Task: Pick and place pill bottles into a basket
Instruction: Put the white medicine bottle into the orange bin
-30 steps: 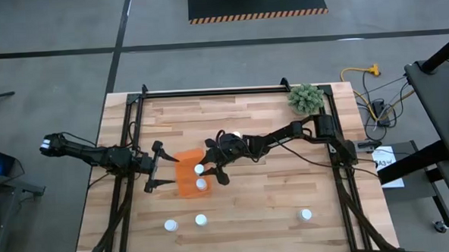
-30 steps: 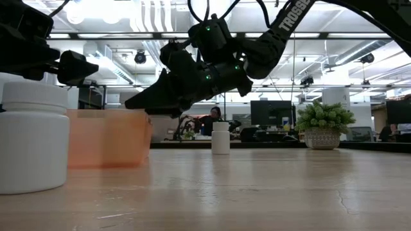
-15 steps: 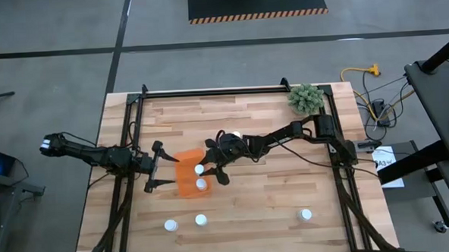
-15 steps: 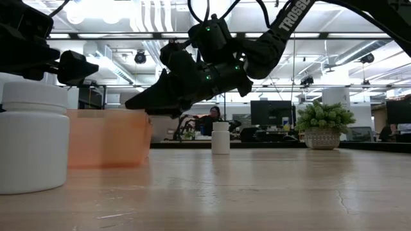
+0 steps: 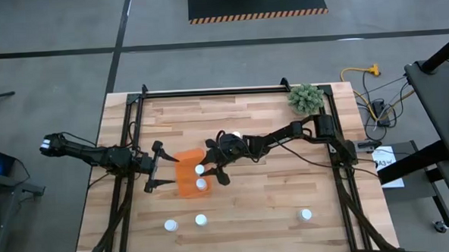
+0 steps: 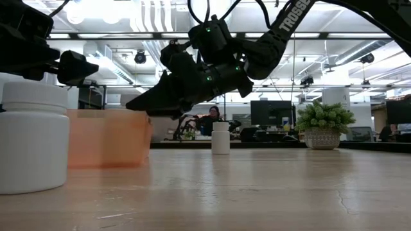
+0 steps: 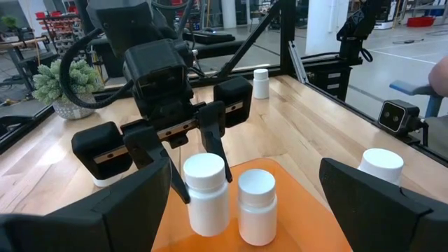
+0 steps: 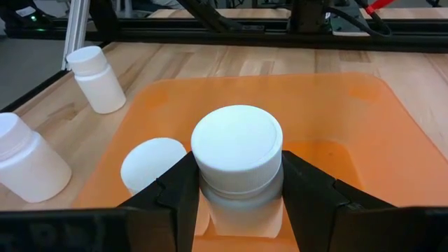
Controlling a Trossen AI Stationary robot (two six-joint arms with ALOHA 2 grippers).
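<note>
The orange basket (image 5: pixel 184 181) lies mid-table, and two white-capped pill bottles are inside it. My right gripper (image 5: pixel 204 172) reaches over its right wall and is shut on one bottle (image 8: pixel 236 150). The second bottle (image 8: pixel 155 165) stands on the basket floor beside it. My left gripper (image 5: pixel 156 168) hovers open just left of the basket, touching nothing. More bottles stand upright on the table: two near the front edge (image 5: pixel 169 225) (image 5: pixel 200 219), one at the front right (image 5: pixel 306 213), and one behind the right arm (image 6: pixel 220 137). My right gripper pinches the bottle between its two fingers (image 8: pixel 178 190), on the body just under the white cap (image 8: pixel 238 187). The fingers come slanting down from the table's right and far side. The bottle is upright inside the basket; whether its base touches the floor I cannot tell.
A green fuzzy plant (image 5: pixel 305 98) sits at the far right corner. Black frame rails (image 5: pixel 215 91) run along the table's far, left and right sides. Bare wood lies between the basket and the front-right bottle.
</note>
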